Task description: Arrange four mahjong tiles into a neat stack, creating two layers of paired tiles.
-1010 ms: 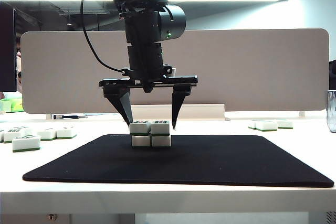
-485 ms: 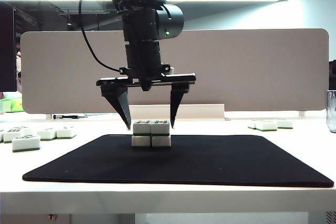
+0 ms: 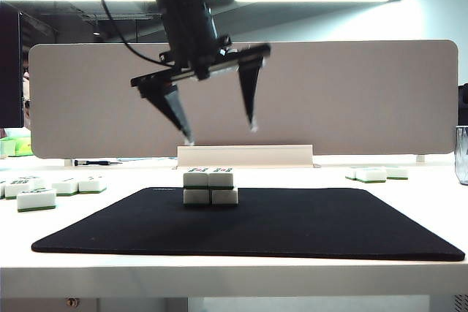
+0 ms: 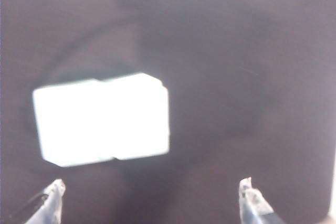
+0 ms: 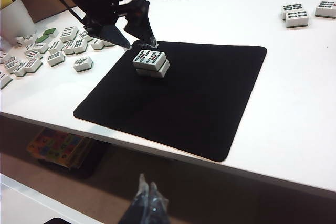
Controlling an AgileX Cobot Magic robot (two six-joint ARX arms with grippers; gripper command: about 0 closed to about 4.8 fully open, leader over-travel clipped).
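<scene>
The stack (image 3: 210,187) of four white-and-green mahjong tiles stands two wide and two high on the black mat (image 3: 292,224), also seen as the stack (image 5: 150,63) in the right wrist view and as a blurred white block, the stack (image 4: 102,117), in the left wrist view. My left gripper (image 3: 219,133) hangs open and tilted well above the stack, holding nothing; its fingertips (image 4: 54,188) show wide apart. My right gripper (image 5: 146,186) is shut and empty, off the table's near edge, away from the mat.
Loose tiles (image 3: 36,199) lie on the white table left of the mat, and a few more tiles (image 3: 376,174) at the right. A white board (image 3: 351,100) stands behind. A clear cup (image 3: 461,155) is at the far right edge.
The left gripper has risen from straddling the stack's top layer to well above it, tilting and shifting slightly left, still open. The top tiles sit squarer on the lower pair than before.
</scene>
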